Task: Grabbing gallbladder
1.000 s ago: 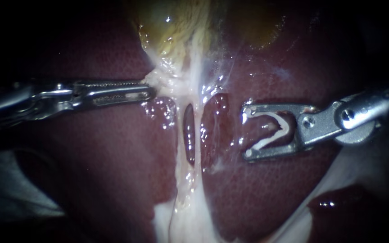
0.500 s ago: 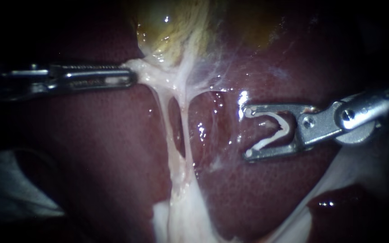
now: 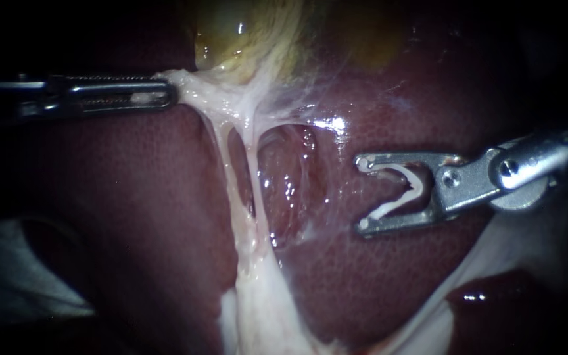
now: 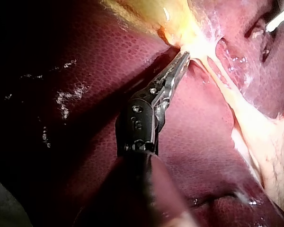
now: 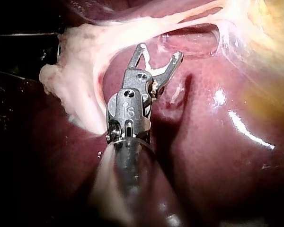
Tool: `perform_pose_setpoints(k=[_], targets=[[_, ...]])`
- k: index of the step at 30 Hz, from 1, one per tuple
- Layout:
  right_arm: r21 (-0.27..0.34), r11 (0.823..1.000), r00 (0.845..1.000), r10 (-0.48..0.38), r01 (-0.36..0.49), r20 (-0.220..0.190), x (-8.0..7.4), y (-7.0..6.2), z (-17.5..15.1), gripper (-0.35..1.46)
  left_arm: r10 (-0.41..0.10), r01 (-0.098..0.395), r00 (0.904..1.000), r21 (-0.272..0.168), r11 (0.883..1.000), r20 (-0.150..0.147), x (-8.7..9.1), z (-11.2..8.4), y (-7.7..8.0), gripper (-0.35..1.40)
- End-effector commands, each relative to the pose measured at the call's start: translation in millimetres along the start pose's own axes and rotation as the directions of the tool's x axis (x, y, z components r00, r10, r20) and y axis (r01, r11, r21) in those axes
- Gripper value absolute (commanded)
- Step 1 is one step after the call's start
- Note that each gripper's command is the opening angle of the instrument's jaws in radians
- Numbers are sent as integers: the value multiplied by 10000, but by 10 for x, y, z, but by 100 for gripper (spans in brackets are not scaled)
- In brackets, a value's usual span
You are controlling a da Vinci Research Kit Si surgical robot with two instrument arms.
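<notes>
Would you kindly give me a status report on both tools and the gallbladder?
Left tool shut on white tissue at gallbladder edge, stretched taut. Right tool holds clip, no tissue in it. Nothing in the way.

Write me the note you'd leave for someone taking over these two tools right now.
Left instrument: jaws shut on pale tissue at the lower end of the gallbladder, drawn taut sideways.
Right instrument: jaws wide around a white clip, touching it on both sides, over the liver, apart from that tissue.
Done: the grab.
To do: probably hold the tension; the clip is not yet placed.
</notes>
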Motion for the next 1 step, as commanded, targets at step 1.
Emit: perform_pose_setpoints(k=[1], targets=[[-1,10000,10000,1,-1,-1,0,0,0,50,4,-4,10000,20,10000,-4,-1,1,0,-35]])
